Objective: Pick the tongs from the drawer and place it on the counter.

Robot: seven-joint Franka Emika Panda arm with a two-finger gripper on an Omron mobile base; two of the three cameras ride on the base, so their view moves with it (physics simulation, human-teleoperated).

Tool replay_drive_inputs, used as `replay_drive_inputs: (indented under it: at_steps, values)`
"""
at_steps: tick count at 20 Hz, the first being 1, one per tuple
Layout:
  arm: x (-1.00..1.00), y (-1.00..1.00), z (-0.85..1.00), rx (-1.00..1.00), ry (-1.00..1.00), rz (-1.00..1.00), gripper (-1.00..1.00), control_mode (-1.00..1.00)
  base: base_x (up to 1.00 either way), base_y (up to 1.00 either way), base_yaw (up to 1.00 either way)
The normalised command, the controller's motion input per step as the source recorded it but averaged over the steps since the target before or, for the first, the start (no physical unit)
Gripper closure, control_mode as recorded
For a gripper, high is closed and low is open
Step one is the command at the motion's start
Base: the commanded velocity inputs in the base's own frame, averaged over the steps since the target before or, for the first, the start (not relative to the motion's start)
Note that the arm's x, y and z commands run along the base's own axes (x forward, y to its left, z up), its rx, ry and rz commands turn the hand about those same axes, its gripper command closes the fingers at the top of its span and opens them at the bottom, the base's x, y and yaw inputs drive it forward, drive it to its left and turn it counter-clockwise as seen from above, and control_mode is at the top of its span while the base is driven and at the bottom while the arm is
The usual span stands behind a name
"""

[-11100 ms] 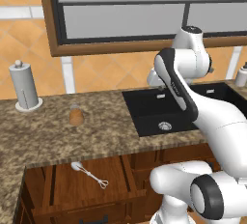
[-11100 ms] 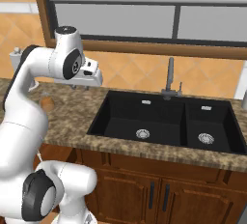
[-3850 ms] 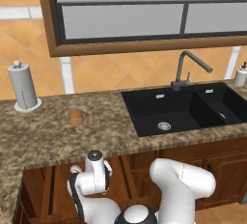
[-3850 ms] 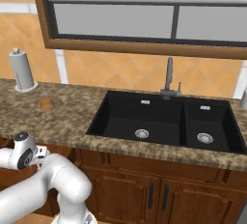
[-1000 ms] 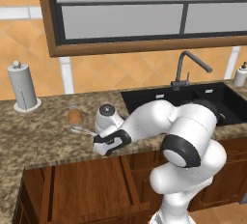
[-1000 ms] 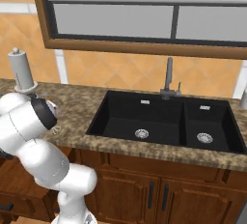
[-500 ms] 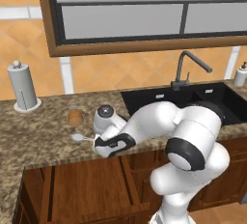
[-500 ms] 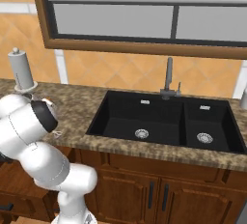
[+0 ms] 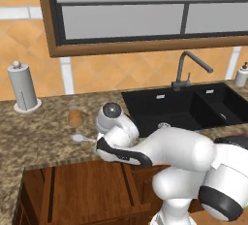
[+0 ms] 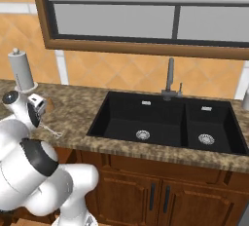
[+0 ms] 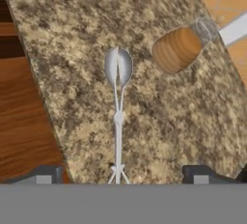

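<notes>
— Where's the gripper [image 11: 118, 175] now?

— Low over the near part of the counter [image 11: 193, 121], left of the sink [image 9: 193, 107]. From the hand camera its two dark finger tips [image 11: 41, 175] stand wide apart, one on each side of the tongs [image 11: 118, 107], and neither touches the thin arms.

— So it isn't holding them?

— No, the hand is spread and empty. The tongs appear to lie flat on the granite, rounded head pointing away from the hand, thin arms running back between the fingers.

— And around them?

— A squat brown shaker [image 11: 177, 49] with a clear cap sits near the head, apart from it. Farther left by the wall there's a paper towel holder [image 9: 23, 87]. Below the counter's near edge the drawer [image 9: 72, 190] stands open, its wooden floor bare where I can see it.

— Which step would you call this?

— The placing looks done: tongs on the counter, not in the drawer. I'd say what's left is the retreat. That calls for lifting the hand straight up, fingers kept spread, so it doesn't drag the wire arms or nudge the shaker.
</notes>
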Motion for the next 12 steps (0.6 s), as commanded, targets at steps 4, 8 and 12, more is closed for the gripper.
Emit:
replay_drive_inputs:
  at_steps: [4,8,12]
  values:
    - [-0.74,-0.04,0.58,0.03,-0.15,0.00,-1.00,-1.00,0.00,0.00,0.00]
    - [-0.65,-0.04,0.72,0.06,-0.19,0.00,-1.00,-1.00,0.00,0.00,0.00]
    - [-0.41,-0.21,0.47,0.16,-0.14,0.00,-1.00,-1.00,0.00,0.00,0.00]
